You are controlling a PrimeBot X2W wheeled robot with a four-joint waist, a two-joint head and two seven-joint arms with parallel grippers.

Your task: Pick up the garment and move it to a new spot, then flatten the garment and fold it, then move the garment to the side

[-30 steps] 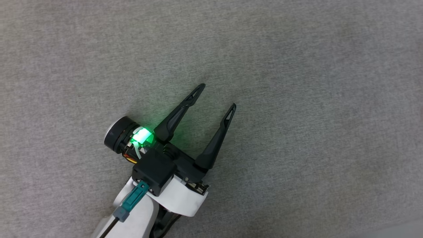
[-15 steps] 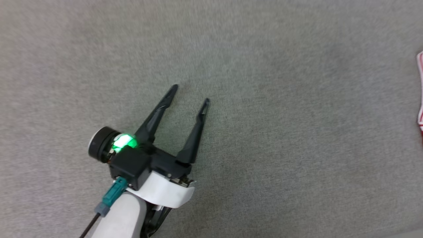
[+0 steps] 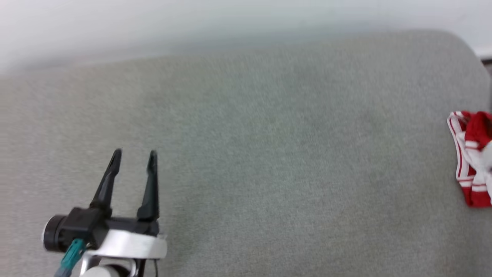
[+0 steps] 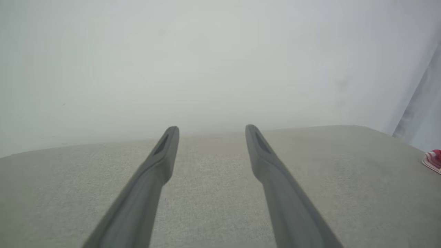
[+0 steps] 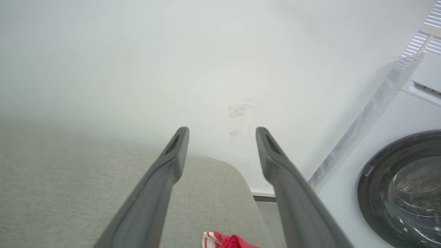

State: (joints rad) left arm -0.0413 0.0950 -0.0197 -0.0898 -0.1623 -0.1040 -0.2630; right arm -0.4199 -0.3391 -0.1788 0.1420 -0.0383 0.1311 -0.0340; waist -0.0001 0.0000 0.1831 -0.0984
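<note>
Currently the left gripper [image 3: 134, 154] and right gripper [image 5: 222, 132] both stand apart, empty. The bunched red-and-white garment [image 3: 476, 134] lies just below the right gripper. Likely step: drawing back after release. Next, draw both arms back to rest and leave the fabric.

The garment [image 3: 476, 130] is soft cloth; the grey surface [image 3: 269, 154] a matt woven fabric; the washer door [image 5: 406, 186] glossy.

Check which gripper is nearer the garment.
The right gripper: its wrist view shows the garment close beneath its open fingers. The left gripper sits far across the grey surface from it.
</note>
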